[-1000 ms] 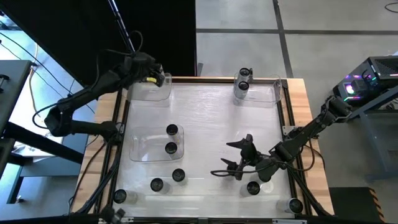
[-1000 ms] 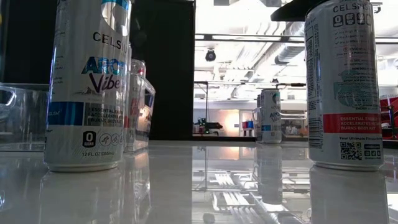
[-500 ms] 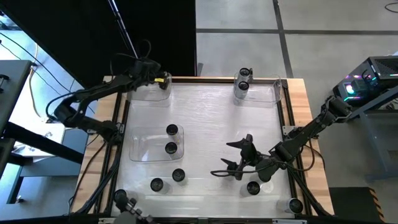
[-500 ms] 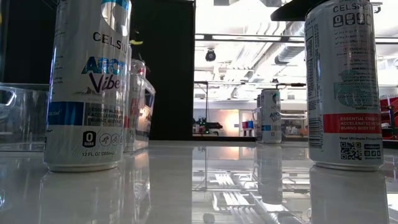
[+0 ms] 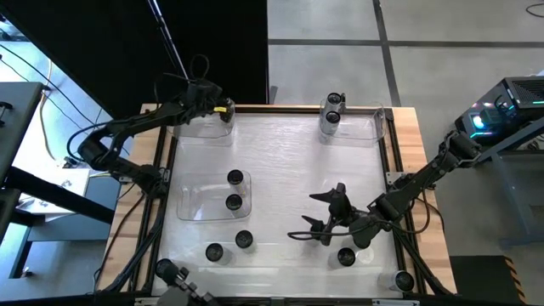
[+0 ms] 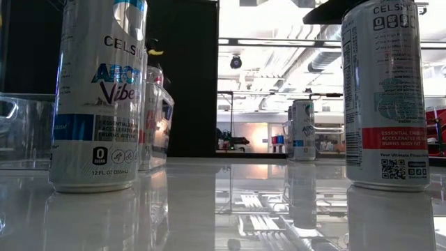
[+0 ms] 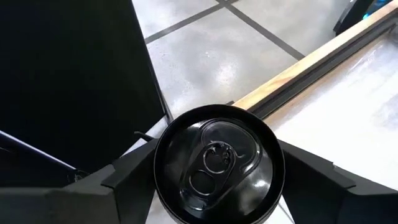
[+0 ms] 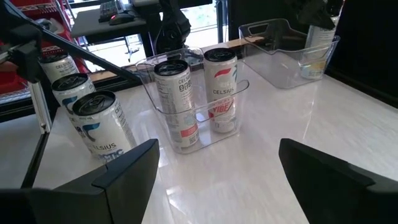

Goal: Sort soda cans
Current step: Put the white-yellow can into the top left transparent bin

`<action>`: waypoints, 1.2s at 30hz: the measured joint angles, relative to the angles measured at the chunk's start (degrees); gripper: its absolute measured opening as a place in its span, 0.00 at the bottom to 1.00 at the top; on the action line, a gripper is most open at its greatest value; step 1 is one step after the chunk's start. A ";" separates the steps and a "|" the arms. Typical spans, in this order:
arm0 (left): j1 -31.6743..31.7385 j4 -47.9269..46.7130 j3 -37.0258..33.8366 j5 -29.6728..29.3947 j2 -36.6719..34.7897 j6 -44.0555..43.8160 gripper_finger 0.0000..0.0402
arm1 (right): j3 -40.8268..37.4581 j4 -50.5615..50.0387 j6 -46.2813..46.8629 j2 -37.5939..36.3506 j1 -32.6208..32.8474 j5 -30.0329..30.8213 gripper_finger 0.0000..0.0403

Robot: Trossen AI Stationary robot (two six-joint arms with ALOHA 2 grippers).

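Our left gripper [image 5: 223, 109] hovers over the far-left tray [image 5: 197, 127], its fingers spread either side of a can [image 7: 216, 163], apparently for release there. Our right gripper [image 5: 327, 219] waits open above loose cans [image 5: 228, 246] awaiting sorting.

The table [image 5: 280, 170] is seen straight down from above, level from its surface at close range, and obliquely from 2 wrist-mounted cameras; all views share its white top.
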 joint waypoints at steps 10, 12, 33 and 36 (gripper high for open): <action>-0.10 -0.36 0.08 -0.03 -7.14 0.29 0.80 | 0.00 0.01 -0.06 0.00 -0.11 0.00 0.81; -0.56 -1.68 0.08 -0.34 -9.76 0.77 0.80 | 0.00 -0.01 0.00 0.00 -0.24 0.00 0.81; -47.02 -17.16 0.08 -7.18 -43.47 -3.64 0.67 | 0.00 28.27 -17.16 11.58 -8.66 -25.66 0.81; -57.01 -17.11 0.08 -7.32 -43.25 -2.68 0.63 | 0.00 28.32 -17.44 11.58 -8.62 -25.66 0.81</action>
